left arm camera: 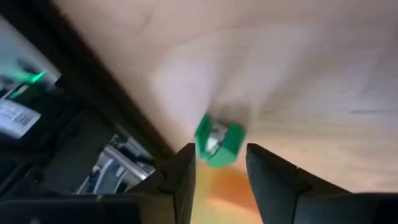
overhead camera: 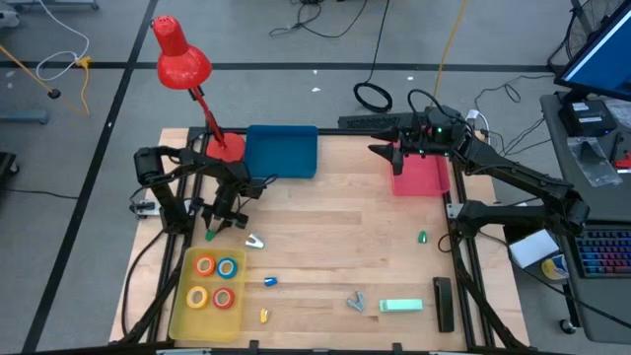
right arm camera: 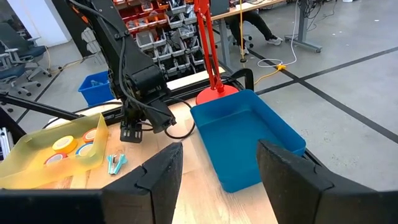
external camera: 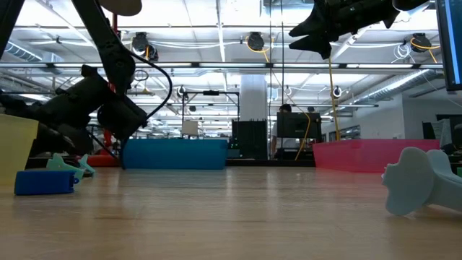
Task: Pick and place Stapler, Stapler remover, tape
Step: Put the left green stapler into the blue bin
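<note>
Starting at your far left in the high view, the yellow tray [overhead camera: 180,314] at about 8 o'clock on the table [overhead camera: 335,247] holds all four tape rolls [overhead camera: 215,281]: orange and blue in the back row, yellow and red in front. Just above it at 9 o'clock, your left gripper [overhead camera: 219,222] hangs low over a small green bit [left arm camera: 217,140], its fingers [left arm camera: 180,177] closing on it; the bit lies between the tips. A pale staple remover [overhead camera: 254,241] lies just right of that gripper. The blue bin [overhead camera: 282,153] sits at 11 o'clock. Near 5 o'clock lie a grey-blue tool [overhead camera: 356,302] and, beside it, the mint-green stapler [overhead camera: 401,307]. At 1 o'clock your right gripper [overhead camera: 386,151] hovers over the pink bin [overhead camera: 424,180], released and empty.
</note>
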`<state>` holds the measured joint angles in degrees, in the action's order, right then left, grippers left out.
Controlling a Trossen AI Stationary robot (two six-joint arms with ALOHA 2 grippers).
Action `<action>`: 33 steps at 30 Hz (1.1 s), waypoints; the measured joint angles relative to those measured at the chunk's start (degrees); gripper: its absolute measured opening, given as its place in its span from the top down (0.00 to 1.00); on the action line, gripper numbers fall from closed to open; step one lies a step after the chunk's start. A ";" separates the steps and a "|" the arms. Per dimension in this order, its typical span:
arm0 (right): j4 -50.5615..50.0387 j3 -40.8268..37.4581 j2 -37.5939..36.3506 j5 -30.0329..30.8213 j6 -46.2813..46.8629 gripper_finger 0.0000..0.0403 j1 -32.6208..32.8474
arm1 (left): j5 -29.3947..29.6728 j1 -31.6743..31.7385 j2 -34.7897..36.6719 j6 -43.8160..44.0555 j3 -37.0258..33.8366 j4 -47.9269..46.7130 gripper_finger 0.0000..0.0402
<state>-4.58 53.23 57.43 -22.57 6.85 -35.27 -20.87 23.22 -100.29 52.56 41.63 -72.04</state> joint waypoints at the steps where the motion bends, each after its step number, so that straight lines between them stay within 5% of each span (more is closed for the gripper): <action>1: 0.00 0.00 0.00 -0.02 0.49 0.51 0.00 | -0.16 0.00 0.00 -0.14 -0.19 1.34 0.66; 13: -0.05 0.00 0.00 -0.09 1.53 0.51 0.00 | -4.54 -0.01 0.07 1.94 -4.47 7.87 0.67; 33: 0.00 0.00 0.00 0.00 1.44 0.51 0.00 | -1.78 0.05 0.02 5.99 -0.43 10.22 0.67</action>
<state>-4.58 53.23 57.43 -22.57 8.29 -35.27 -22.65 23.27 -100.27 58.55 41.20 -61.82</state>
